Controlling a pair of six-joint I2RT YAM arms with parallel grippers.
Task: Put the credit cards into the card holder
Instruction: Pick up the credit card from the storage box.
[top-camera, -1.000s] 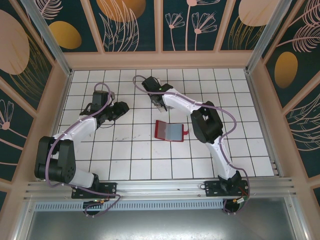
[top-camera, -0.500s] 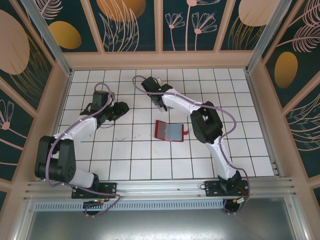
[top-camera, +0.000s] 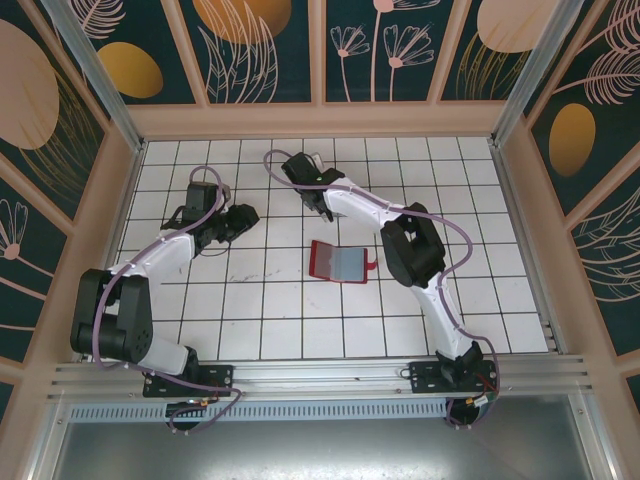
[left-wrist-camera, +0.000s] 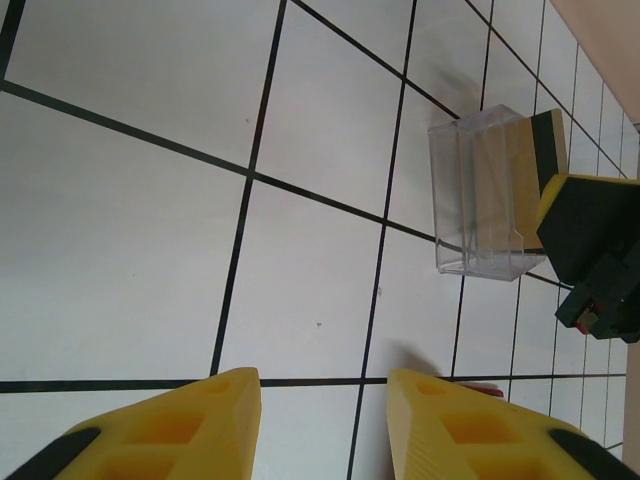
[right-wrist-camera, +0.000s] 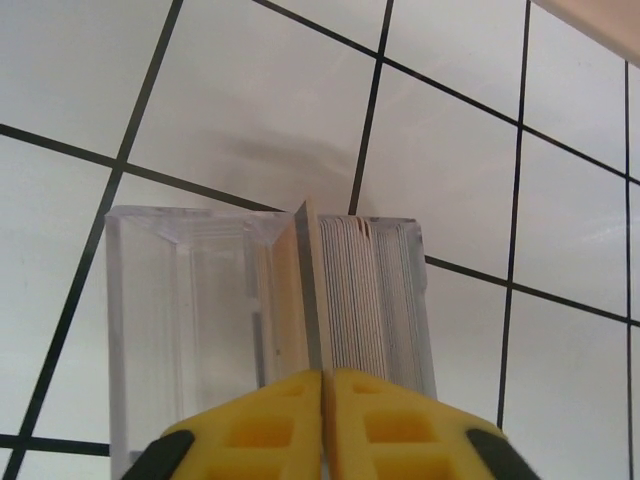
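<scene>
The right gripper (right-wrist-camera: 325, 405) was pinched shut on the top edge of one thin yellowish plastic credit card (right-wrist-camera: 309, 290), which stood upright in the clear plastic case (right-wrist-camera: 180, 300) at the far side of the white tiled table (top-camera: 480, 290). The flat red folding card holder (top-camera: 341, 261) lay open well apart from it, nearer the arm bases, long axis left-right, so the card likely needed lifting straight up first. The left gripper (left-wrist-camera: 322, 405) hung open and empty, farther off.
</scene>
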